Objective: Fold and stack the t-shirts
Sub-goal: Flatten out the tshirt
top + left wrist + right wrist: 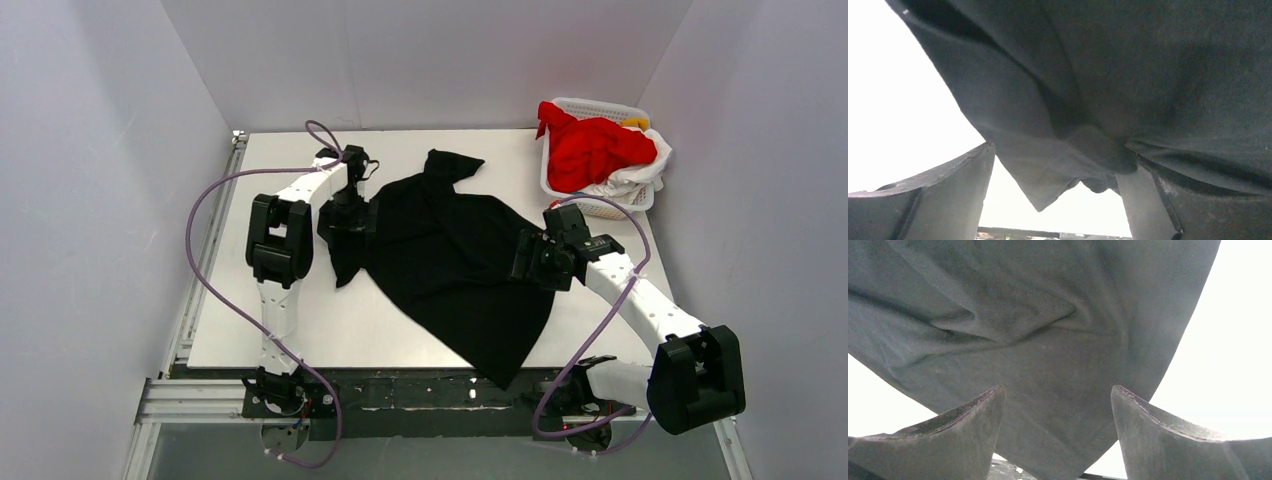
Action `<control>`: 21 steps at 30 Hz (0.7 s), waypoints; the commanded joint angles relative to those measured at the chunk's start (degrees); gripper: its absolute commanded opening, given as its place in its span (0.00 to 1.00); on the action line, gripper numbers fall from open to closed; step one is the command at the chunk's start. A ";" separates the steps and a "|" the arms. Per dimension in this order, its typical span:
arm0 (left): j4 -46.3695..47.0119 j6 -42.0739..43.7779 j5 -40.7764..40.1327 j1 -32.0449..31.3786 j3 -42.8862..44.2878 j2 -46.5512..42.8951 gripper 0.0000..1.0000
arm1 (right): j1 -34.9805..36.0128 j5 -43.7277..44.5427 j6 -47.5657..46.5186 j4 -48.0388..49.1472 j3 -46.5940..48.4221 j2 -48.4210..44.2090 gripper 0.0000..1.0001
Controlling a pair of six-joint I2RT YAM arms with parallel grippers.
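The step in hand is, as I judge it, the spreading of the first shirt before any fold is made. The black t-shirt (450, 260) lies open on the desk (300, 330), turned diagonally, with one corner hanging over the near edge and wrinkles along its left side. No fold is visible in it yet, and no stack is started.

The left gripper (345, 218) is low at the left border of the cloth. In its wrist view the fingers (958, 185) stand wide apart and a bunched edge of black cloth lies between them, close to one finger, so it is released and not pinching. The right gripper (528, 262) is at the right border. Its fingers (1158, 425) are also spread, with cloth under and between them, and it grasps nothing.

The next move probably calls for both grippers to close on opposite edges together and to pull the cloth flat and square to the desk.

Counted: two arms, two grippers, one black shirt on the desk, one basket (605, 207) at the far right. Inside it is one red t-shirt (590, 150), white cloth (640, 178) and a small yellow piece (636, 123). Whether the white is one shirt or more, I cannot tell from this view.
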 commanded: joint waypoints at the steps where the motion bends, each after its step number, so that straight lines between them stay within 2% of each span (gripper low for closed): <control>1: -5.90 0.34 -3.09 1.03 -2.42 -7.80 0.87 | 0.18 0.23 0.53 1.00 -0.54 -0.65 0.85; 6: -4.90 0.69 1.17 2.06 -2.90 -10.20 0.87 | 0.20 0.26 0.55 1.91 -1.00 0.71 0.84; 13: -4.86 1.30 3.97 5.43 -2.38 -7.33 0.86 | 0.20 0.18 0.28 3.09 -1.67 3.95 0.83; 21: -0.29 0.03 16.44 5.57 -6.25 -9.74 0.86 | 0.20 -1.24 0.58 4.36 -1.71 5.49 0.82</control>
